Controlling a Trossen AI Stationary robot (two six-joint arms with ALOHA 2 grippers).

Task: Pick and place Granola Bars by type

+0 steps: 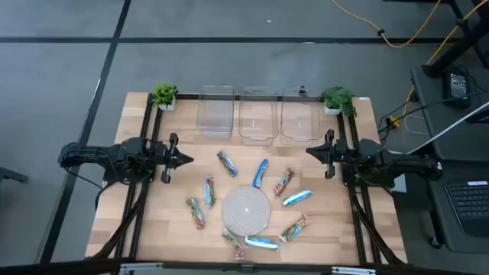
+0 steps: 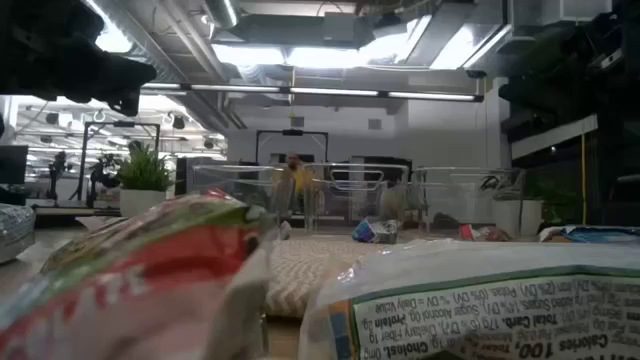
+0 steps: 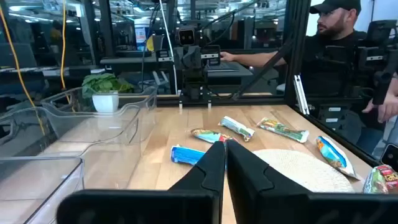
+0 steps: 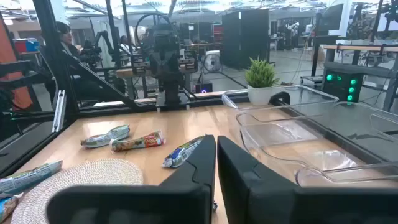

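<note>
The left tool (image 1: 186, 160) hangs at the left edge of the tabletop (image 1: 153, 221), its two fingers pressed together on nothing, pointing inward toward the spread of bars; this looks like a waiting pose, clear of the work so that nothing is knocked. The bars (image 1: 227, 163) lie loose on the wood in a rough ring around the round mat (image 1: 245, 209), none of them on it as far as the high view shows, and mostly well apart from one another, which should leave room for fingers to come down on either side of most. From left to right: three lie left of the mat, one reddish (image 1: 196, 212) and two greyer (image 1: 208, 191); a bright blue one (image 1: 260, 173) sits just behind the mat; a reddish one (image 1: 283, 182) and a blue one (image 1: 296, 198) lie to its right; three more rest along the near edge. Types are mixed all round the ring, so sorting has, I judge, not begun. Behind them, along the far edge between two small plants (image 1: 163, 95), stand three clear bins (image 1: 215, 111) side by side (one per type, presumably), and all three look empty. The right tool (image 1: 309, 151) mirrors the left at the right edge, fingers likewise together and holding nothing, aimed inward. A person sits beyond the tabletop in the left wrist view.
</note>
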